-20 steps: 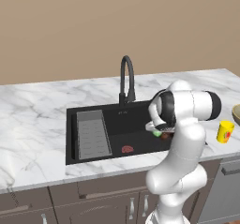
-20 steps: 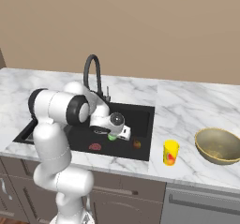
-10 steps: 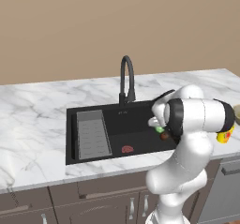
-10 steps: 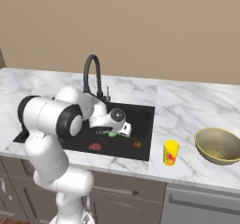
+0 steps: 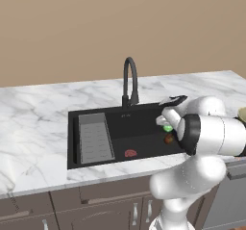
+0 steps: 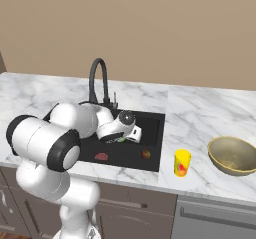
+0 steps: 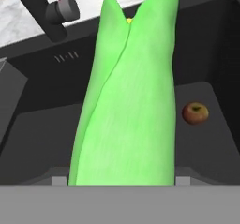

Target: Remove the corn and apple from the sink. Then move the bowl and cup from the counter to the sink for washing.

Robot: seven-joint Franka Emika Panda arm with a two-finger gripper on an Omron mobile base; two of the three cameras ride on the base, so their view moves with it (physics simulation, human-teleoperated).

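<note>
My gripper [image 5: 166, 124] [image 6: 121, 138] [image 7: 121, 178] is shut on the corn [image 5: 168, 128] [image 6: 122, 139] [image 7: 131, 101], a bright green husked cob held just above the floor of the black sink [image 5: 139, 125] [image 6: 151, 124]. In the hand view the cob runs lengthwise between the fingers. The apple [image 5: 169, 139] [image 6: 145, 154] [image 7: 195, 113], small and brownish, lies on the sink floor close beside the held corn. On the marble counter [image 5: 38, 108] [image 6: 200, 113] to the right of the sink stand the yellow cup [image 6: 182, 162] and the tan bowl [image 6: 232, 154].
The black arched faucet [image 5: 129, 80] [image 6: 97, 78] rises behind the sink. A ribbed grey drain rack [image 5: 94, 137] fills the sink's left part. A flat reddish item [image 5: 130, 153] [image 6: 101, 156] lies near the sink's front wall. My own forearm crosses the sink's front edge.
The arm's elbow has swung and dropped in front of the sink. The hand has stayed over the sink with the corn in it, shifting only slightly.
</note>
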